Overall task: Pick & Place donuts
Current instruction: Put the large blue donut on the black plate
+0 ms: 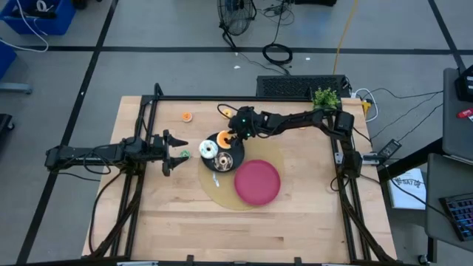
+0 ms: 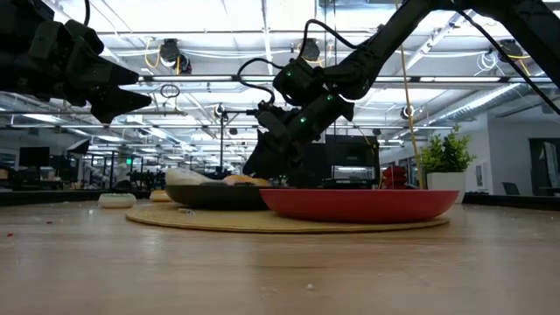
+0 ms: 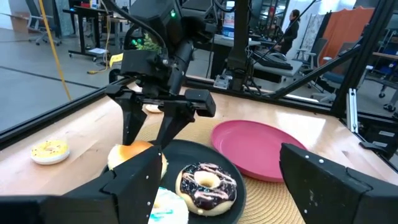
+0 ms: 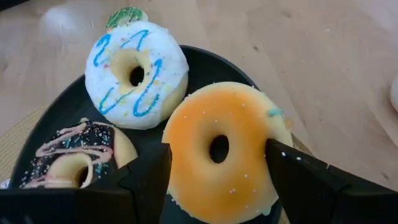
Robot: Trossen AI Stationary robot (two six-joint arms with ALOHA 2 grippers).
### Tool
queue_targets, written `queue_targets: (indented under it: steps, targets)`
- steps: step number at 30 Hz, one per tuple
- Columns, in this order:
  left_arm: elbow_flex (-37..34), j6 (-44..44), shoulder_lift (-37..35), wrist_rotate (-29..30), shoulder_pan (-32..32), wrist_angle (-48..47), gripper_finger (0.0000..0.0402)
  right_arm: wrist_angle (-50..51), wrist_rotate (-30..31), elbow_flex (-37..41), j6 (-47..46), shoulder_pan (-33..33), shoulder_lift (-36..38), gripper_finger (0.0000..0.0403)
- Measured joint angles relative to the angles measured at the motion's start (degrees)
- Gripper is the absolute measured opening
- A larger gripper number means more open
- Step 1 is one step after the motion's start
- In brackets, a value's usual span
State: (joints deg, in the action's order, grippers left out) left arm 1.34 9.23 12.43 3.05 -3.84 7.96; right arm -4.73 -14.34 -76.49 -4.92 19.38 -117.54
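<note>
Three donuts sit on the black plate. The right gripper straddles the orange donut, fingers apart: grasping underway; next, close on it. Left gripper waits released nearby.

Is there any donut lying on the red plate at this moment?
No, the red plate is bare in the high view, while the donuts sit on the black plate beside it.

No legible text, labels, brands, numbers or signs appear in any view; the distant room signage cannot be read.
</note>
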Motion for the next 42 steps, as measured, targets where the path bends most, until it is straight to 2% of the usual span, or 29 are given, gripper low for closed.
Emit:
queue_targets:
  steps: [10,18,25,35,42]
  targets:
    - [0.0,0.0,0.0,0.0,0.0,-0.01,0.031,0.51,8.49,0.02,1.13,-0.68,0.0,0.0247]
    - [0.0,0.0,0.0,0.0,0.0,-0.01,0.031,0.56,10.67,0.02,4.28,-2.88,0.0,0.0235]
    - [0.0,0.0,-0.01,0.01,0.0,0.0,0.031,0.66,14.57,0.02,7.58,-3.89,0.0,0.0155]
    - [0.0,0.0,0.0,0.0,0.0,-0.01,0.031,0.13,14.53,0.04,8.76,-3.87,-0.04,0.0014]
    - [0.0,0.0,0.0,0.0,0.0,-0.02,0.031,-0.06,16.02,0.06,11.23,-5.08,0.12,0.0003]
